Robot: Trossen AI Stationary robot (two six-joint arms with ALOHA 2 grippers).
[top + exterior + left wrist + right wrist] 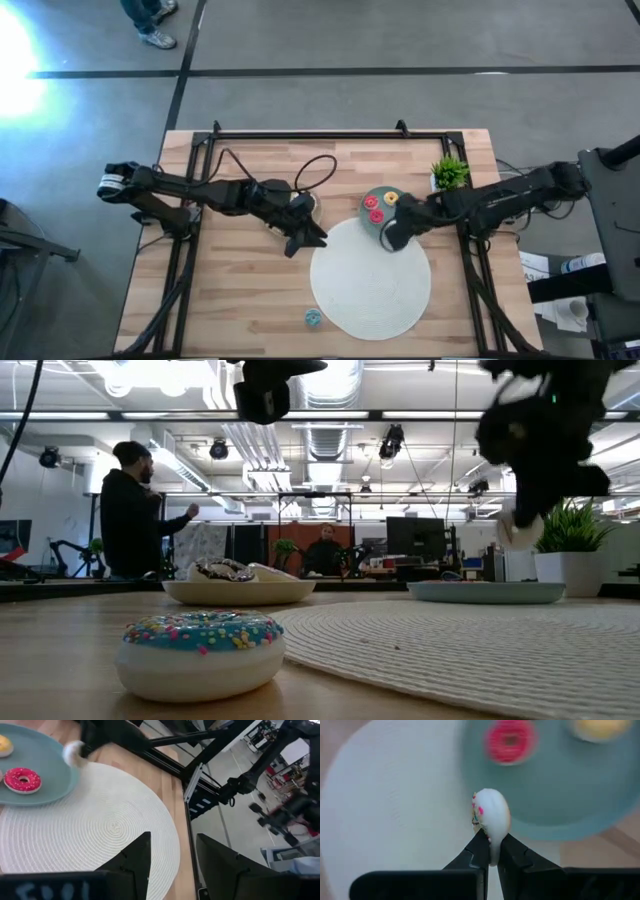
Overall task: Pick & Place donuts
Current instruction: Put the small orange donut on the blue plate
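My right gripper (491, 847) is shut on a small white donut (491, 816) with coloured sprinkles on one face. It hangs over the spot where the teal plate (555, 795) meets the white mat (370, 285). On the teal plate lie two red mini donuts (511, 741) and a yellow one (600, 727). A blue-iced donut (200, 650) rests flat on the wood near the table's near edge. A brown-white iced donut (222, 570) lies in the beige plate (240, 592). My left gripper (300, 243) is open and holds nothing, raised over the wood beside the mat's left rim. My right gripper pinches the white donut by its rim (492, 840) between the two fingers. The donut hangs on edge below the fingertips, lifted clear of the mat and the teal plate.
A potted plant (450, 172) stands at the table's far right, behind the teal plate. A dark frame rail runs along the far edge and down both sides. A person stands in the room beyond the table. Most of the mat lies bare.
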